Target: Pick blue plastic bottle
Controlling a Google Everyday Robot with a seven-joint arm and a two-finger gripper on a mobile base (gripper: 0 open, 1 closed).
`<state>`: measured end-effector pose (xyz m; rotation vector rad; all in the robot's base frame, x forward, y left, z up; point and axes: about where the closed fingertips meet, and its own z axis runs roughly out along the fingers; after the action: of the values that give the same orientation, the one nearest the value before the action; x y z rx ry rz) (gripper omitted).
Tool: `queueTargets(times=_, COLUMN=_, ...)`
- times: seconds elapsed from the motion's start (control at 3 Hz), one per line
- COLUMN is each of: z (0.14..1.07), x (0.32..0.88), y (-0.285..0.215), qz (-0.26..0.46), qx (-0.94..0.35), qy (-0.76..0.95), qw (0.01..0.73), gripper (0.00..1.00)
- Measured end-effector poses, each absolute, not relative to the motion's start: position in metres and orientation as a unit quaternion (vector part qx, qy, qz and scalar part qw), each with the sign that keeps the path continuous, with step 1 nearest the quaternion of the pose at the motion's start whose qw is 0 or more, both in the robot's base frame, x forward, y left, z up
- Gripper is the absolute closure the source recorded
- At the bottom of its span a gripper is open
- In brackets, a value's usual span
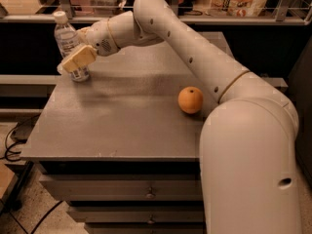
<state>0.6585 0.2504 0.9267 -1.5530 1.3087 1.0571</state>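
The orange [190, 100] sits on the grey table [122, 126] and serves as the marker here. The blue plastic bottle [66, 35] stands upright well apart from the orange, off to its left and farther back, near the table's far-left corner. It is a clear bottle with a white cap on top, and its base looks to rest on the table.

The arm [195, 48] reaches from the right of the orange out toward that corner. The pincer [78, 58] is at the bottle's lower half, far from the orange, and its tan part crosses in front of the bottle. The pincer is fairly wide, but whether it is still closing or already clamped on the bottle, I cannot tell.

By my reading, the reach is done and the grasp is either just forming or just made. What remains is a firm hold and the lift, since the bottle shows no sign of being raised. The orange is untouched.
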Motion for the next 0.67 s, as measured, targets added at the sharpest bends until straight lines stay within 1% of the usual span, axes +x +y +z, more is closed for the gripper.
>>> queueTargets(times=0.67, z=0.9262, x=0.6635, y=0.2521, qz=0.441, qx=-0.594, qy=0.520, qw=0.427, gripper=0.63)
